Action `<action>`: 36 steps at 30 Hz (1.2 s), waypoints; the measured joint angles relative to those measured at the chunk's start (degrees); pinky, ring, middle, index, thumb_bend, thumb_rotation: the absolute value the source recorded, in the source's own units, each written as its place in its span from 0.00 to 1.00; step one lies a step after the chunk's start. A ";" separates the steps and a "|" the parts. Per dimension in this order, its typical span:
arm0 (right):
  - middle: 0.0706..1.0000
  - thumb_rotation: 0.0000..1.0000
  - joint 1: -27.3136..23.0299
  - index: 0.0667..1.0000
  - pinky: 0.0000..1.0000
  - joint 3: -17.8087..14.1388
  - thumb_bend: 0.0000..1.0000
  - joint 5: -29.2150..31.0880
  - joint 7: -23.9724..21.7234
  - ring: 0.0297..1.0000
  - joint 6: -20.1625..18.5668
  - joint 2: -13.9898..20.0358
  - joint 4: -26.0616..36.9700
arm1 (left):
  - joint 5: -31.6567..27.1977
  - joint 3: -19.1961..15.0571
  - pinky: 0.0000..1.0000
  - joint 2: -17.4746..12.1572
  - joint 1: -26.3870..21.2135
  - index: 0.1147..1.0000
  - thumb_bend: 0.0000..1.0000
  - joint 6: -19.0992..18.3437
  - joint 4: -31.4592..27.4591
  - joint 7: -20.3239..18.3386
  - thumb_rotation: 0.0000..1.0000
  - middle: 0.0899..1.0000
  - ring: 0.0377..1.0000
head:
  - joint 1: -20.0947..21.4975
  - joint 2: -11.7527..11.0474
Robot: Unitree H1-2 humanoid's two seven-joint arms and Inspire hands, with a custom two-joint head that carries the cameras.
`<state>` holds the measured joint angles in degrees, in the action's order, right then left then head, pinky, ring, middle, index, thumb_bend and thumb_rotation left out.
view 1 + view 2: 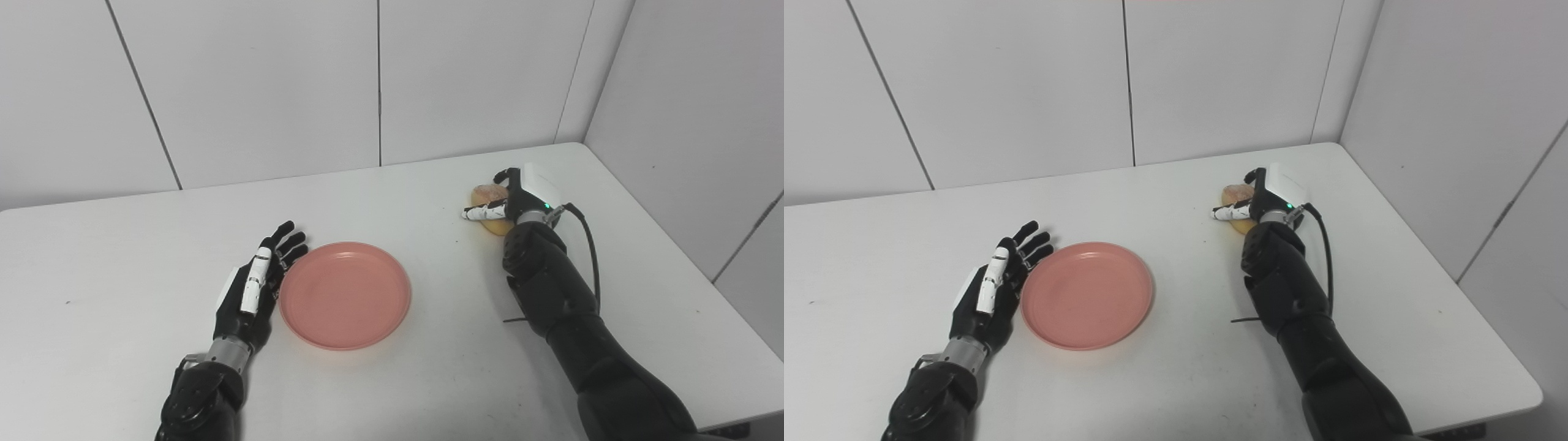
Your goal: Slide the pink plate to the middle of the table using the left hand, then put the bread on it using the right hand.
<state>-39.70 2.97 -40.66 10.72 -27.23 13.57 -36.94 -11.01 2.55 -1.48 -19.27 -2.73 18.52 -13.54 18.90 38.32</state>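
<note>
White wall panels close in a plain white table (pixel 392 392) that fills the corner. On its far right part, the right hand (pixel 517 199) has its fingers wrapped over a small golden-brown piece of bread (pixel 490 195), the thumb laid across the near side; the bread shows only at the hand's left and below it, so how firm the hold is I cannot tell, nor whether the bread is off the table. From that hand, the round, shallow pink plastic plate (pixel 345 295) lies to the left and nearer the robot, well apart, about mid-table. That is the relation the coming move seems to turn on: the carry should run leftward and back toward the body, ending over the plate's middle. The bread's long axis appears to run roughly along the arm's line. The left hand (pixel 254 288) is turned on its edge with fingers spread, holding nothing, just beside the plate's left rim, perhaps touching it.
</note>
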 measured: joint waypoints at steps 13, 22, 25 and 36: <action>0.43 0.14 -4.18 0.50 0.31 5.80 0.55 -0.66 -1.57 0.36 0.00 1.48 -6.08 | 0.11 0.27 0.89 0.03 0.17 0.86 0.34 -0.53 -0.51 0.23 1.00 0.87 0.88 | -0.35 -0.09; 0.41 0.01 -3.50 0.49 0.26 4.41 0.52 -0.60 -4.81 0.32 -0.03 1.73 1.04 | 0.14 0.51 0.89 0.06 0.16 0.87 0.34 -0.53 -0.60 0.62 1.00 0.88 0.88 | -1.14 -0.09; 0.41 0.00 -2.46 0.49 0.29 3.27 0.52 -2.23 -7.42 0.36 -0.03 1.92 6.65 | 0.15 0.56 0.89 0.11 0.15 0.87 0.34 -0.53 -0.35 0.66 1.00 0.88 0.88 | -1.40 -0.09; 0.39 0.00 -0.08 0.50 0.28 -0.46 0.51 -11.07 -18.68 0.34 -0.05 0.12 24.07 | 1.09 0.75 0.88 0.79 -0.37 0.86 0.34 -0.28 0.42 1.38 1.00 0.87 0.87 | -4.13 -0.09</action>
<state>-39.79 2.51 -51.73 -7.96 -27.29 13.69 -12.87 -9.93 3.30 -0.69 -19.64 -3.01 18.94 -12.16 14.77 38.23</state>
